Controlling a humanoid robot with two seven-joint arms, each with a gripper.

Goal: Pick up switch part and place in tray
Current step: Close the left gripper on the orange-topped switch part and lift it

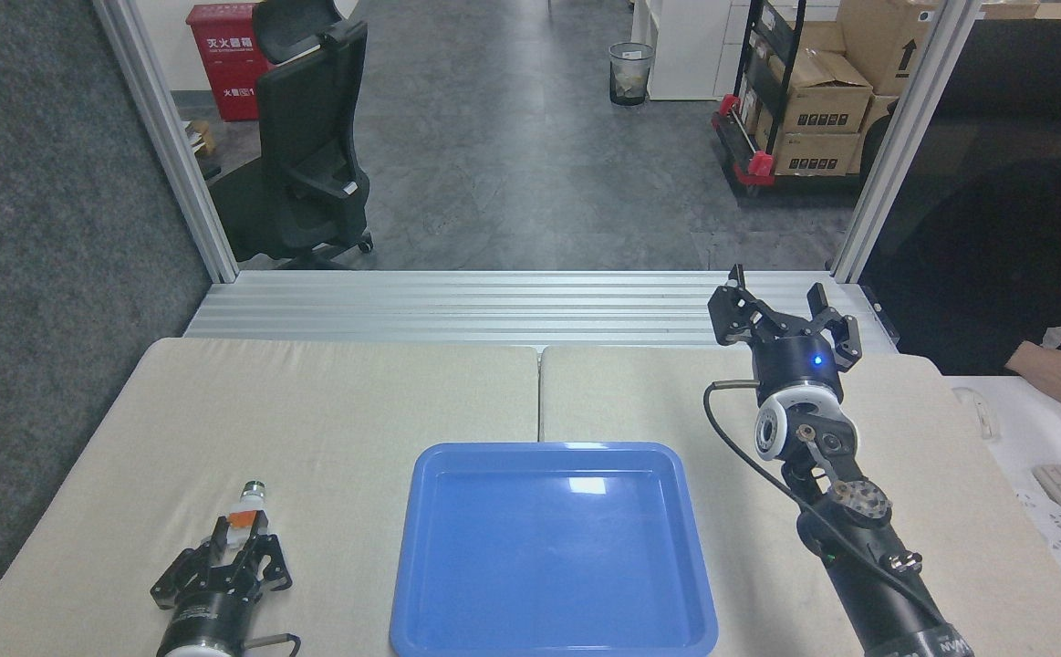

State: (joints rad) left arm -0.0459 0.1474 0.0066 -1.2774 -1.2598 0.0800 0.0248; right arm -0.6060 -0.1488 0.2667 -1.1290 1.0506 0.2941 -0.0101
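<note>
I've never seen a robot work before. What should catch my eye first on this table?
The big glossy blue tray sits empty at the middle near edge of the padded table. To its left, the left hand has its fingers around a small switch part with an orange band. The right hand is raised over the far right corner, fingers spread and holding nothing.

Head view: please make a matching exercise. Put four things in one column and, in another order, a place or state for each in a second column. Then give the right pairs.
Things:
1. switch part
2. tray
3. left claw
4. right claw

Places or states:
A. open, raised over the far right of the table
B. closed around the white base
C. blue, nothing inside, table centre
D. between two fingers, near left of the table

Pairs: 1-D, 2-C, 3-B, 4-A
</note>
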